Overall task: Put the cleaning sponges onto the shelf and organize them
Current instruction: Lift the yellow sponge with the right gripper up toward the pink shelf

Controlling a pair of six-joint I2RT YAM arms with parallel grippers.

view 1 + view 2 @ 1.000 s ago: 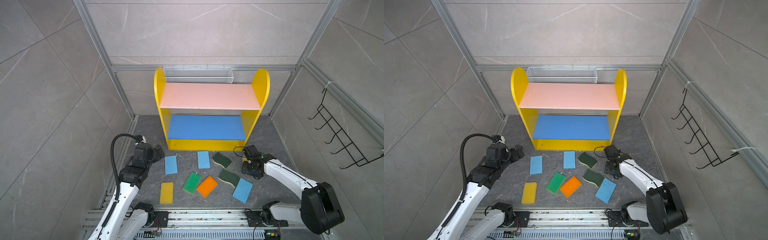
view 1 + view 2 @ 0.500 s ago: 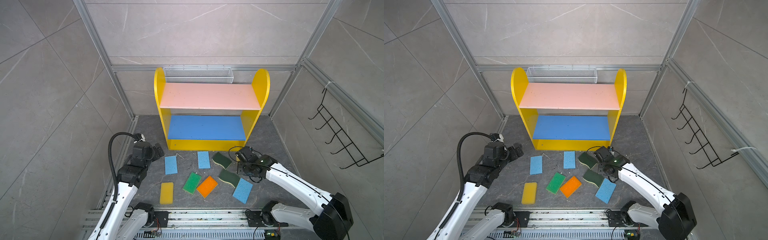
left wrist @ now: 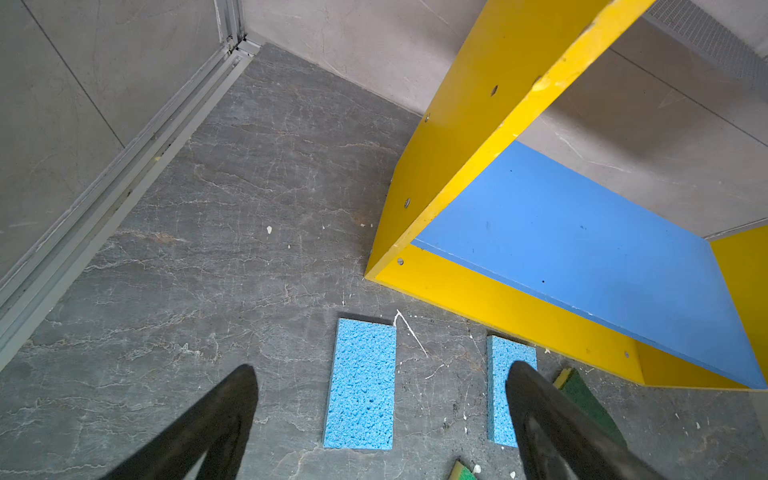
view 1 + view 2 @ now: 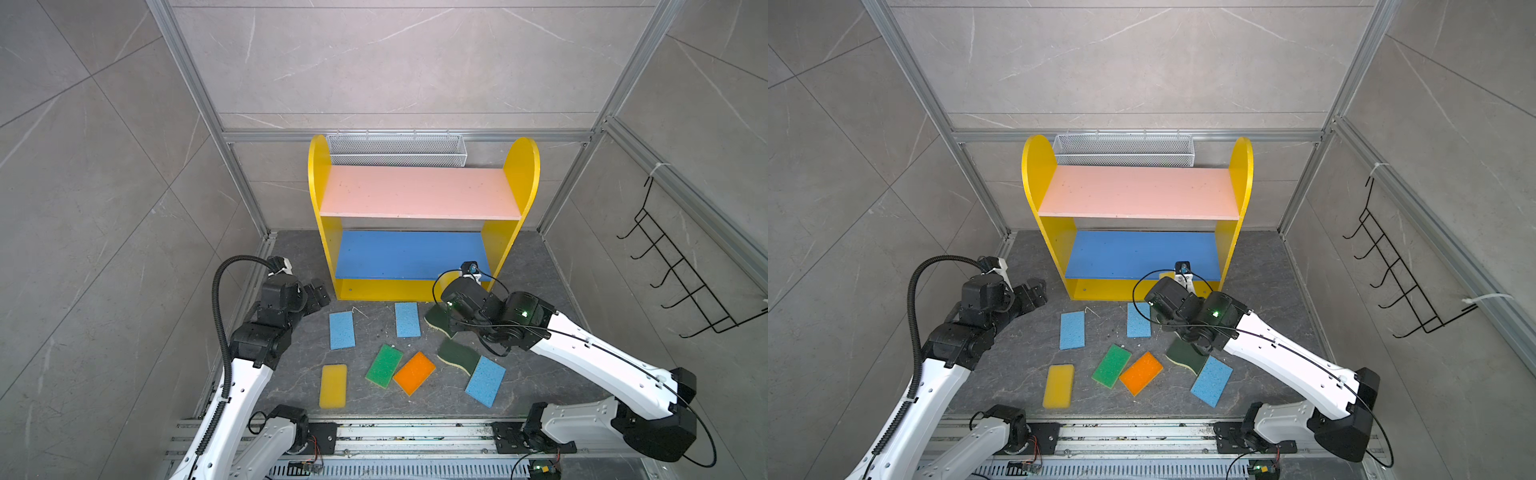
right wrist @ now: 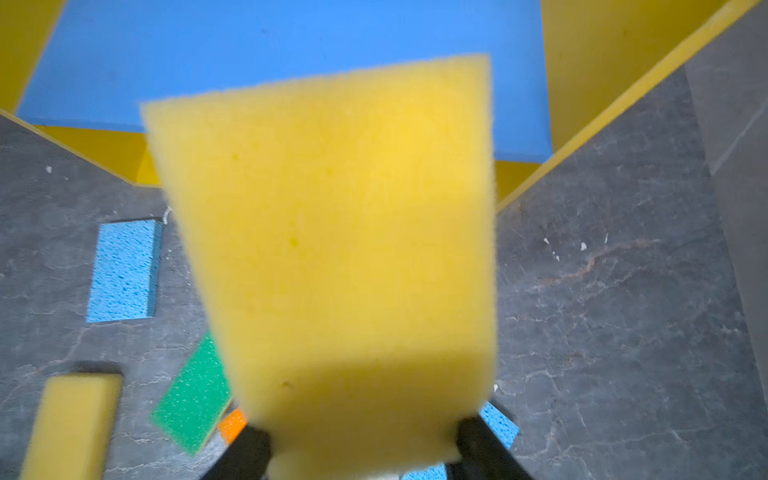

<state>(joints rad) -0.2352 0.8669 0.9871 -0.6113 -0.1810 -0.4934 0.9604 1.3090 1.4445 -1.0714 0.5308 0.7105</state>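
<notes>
The shelf [image 4: 419, 193] [image 4: 1138, 193] stands at the back with bare pink and blue boards. My right gripper [image 4: 451, 293] [image 5: 361, 432] is shut on a yellow sponge [image 5: 332, 249], held just before the shelf's right lower front. On the floor lie light blue sponges [image 4: 342, 330] [image 4: 407, 319] [image 4: 485, 381], a green sponge [image 4: 384, 365], an orange sponge [image 4: 414, 373], a yellow sponge [image 4: 333, 385] and two dark green sponges [image 4: 457, 356] [image 4: 436, 320], one partly under the right arm. My left gripper [image 4: 320, 291] [image 3: 381, 368] hangs open left of the shelf, over a light blue sponge [image 3: 360, 382].
A white wire mesh basket [image 4: 397, 149] hangs on the back wall behind the shelf. A black hook rack [image 4: 681, 274] is on the right wall. Aluminium rails [image 4: 374, 432] run along the front edge. Walls close in on three sides.
My right arm has carried the yellow sponge leftward and toward the shelf's front. The left gripper has barely moved and stays open.
</notes>
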